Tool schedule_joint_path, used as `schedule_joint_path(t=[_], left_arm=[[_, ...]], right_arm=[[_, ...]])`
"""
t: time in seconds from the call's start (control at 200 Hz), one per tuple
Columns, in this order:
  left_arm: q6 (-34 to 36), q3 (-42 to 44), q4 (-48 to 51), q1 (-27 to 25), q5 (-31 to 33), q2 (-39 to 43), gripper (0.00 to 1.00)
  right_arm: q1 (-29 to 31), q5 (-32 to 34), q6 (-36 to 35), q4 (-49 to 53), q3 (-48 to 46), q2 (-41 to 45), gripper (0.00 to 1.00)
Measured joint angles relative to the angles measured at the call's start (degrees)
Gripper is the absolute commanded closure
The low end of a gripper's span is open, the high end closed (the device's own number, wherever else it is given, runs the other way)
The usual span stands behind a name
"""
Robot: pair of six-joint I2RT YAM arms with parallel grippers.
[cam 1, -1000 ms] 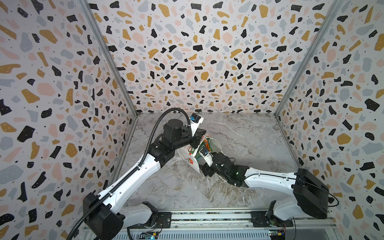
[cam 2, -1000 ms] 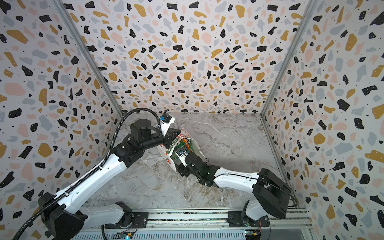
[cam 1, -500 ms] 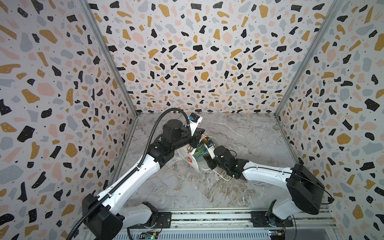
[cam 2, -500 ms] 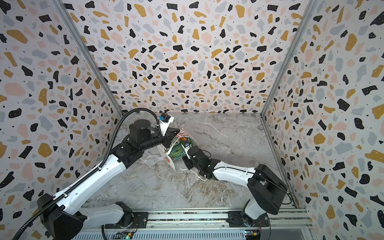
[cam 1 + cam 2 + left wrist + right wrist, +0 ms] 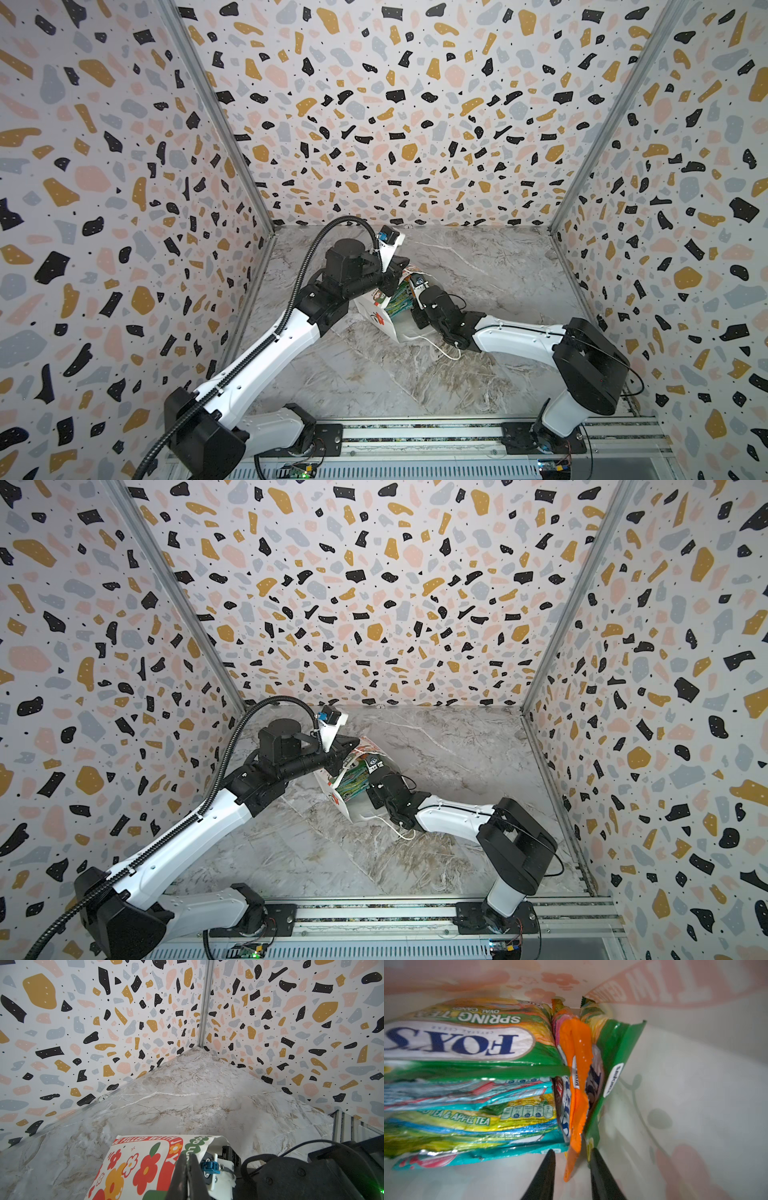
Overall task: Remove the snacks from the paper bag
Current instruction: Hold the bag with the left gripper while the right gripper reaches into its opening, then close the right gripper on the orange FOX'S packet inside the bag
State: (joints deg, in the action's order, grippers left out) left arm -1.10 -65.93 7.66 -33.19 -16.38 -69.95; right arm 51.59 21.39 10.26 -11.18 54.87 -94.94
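Observation:
The white paper bag [image 5: 376,311] [image 5: 332,789] lies tilted on the marble floor, mouth toward the right arm. My left gripper [image 5: 187,1159] is shut on its printed rim [image 5: 141,1163], holding the mouth up. My right gripper [image 5: 572,1150] is inside the bag, hidden in both top views. Its jaws stand narrowly apart around the lower edge of an upright orange-pink snack packet [image 5: 577,1043], with a green packet [image 5: 614,1047] against one finger. Several more snacks [image 5: 467,1039] lie stacked flat beside them, green-yellow and teal. Snacks [image 5: 399,297] [image 5: 353,781] show in the bag's mouth.
A white cord handle [image 5: 444,351] [image 5: 399,831] trails on the floor under my right wrist. Patterned walls close in the marble floor [image 5: 478,266] on three sides. A metal rail [image 5: 415,432] with both arm bases runs along the front edge.
My right gripper has pushed deeper into the bag and its jaws have narrowed around the orange packet's edge. The left gripper has kept its hold on the rim.

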Motion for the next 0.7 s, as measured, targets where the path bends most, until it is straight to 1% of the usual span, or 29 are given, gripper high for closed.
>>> schedule_joint_path(t=[0.225, 0.466, 0.531, 0.631, 0.701], left_arm=[[0.0, 0.04, 0.0, 0.0, 0.0, 0.0, 1.0], [0.0, 0.07, -0.02, 0.0, 0.0, 0.0, 1.0], [0.0, 0.07, 0.0, 0.0, 0.0, 0.0, 1.0], [0.0, 0.07, -0.02, 0.0, 0.17, 0.0, 1.0], [0.0, 0.07, 0.0, 0.0, 0.42, 0.0, 1.0]], right_arm=[[-0.48, 1.79, 0.0, -0.55, 0.81, -2.4, 0.7], [-0.92, 0.02, -0.04, -2.19, 0.87, -3.93, 0.69], [-1.14, -0.52, -0.04, -2.34, 1.25, -4.33, 0.74], [-1.51, -1.27, -0.04, -2.58, 1.77, -4.66, 0.89], [-1.68, -1.86, -0.11, -2.97, 1.77, -4.66, 0.96]])
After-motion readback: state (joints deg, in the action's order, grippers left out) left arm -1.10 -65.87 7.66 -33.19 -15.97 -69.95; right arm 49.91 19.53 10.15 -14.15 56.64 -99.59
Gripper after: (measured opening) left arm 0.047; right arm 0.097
